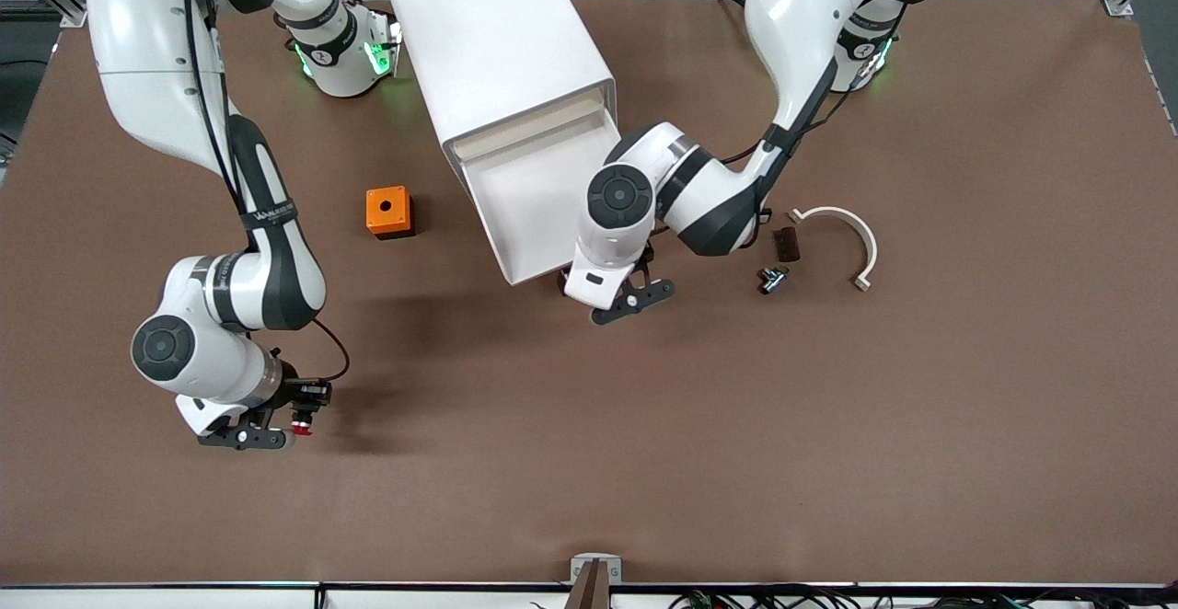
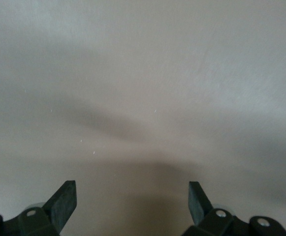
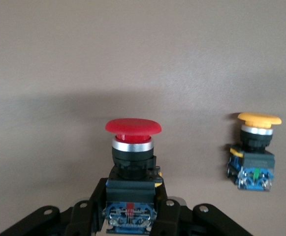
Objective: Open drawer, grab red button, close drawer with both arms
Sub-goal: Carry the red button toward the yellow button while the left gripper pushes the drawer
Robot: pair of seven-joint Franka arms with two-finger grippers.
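The white cabinet [image 1: 502, 48] lies at the back of the table. Its drawer [image 1: 529, 190] is pulled out toward the front camera, and the part of its tray that shows is bare. My left gripper [image 1: 635, 299] is open and empty, well above the table at the corner of the drawer's front. In the left wrist view the left gripper [image 2: 132, 196] has only bare table between its fingers. My right gripper [image 1: 296, 418] is shut on the red-capped button [image 1: 301, 426], low over the table near the right arm's end. In the right wrist view the right gripper [image 3: 132, 201] clamps the button's [image 3: 133, 142] black body.
A button with an orange-yellow cap [image 3: 255, 152] lies on the table beside the held one. An orange box with a round hole [image 1: 389, 212] sits beside the drawer. A white curved bracket [image 1: 842, 227], a dark block [image 1: 786, 243] and a small metal part [image 1: 771, 278] lie toward the left arm's end.
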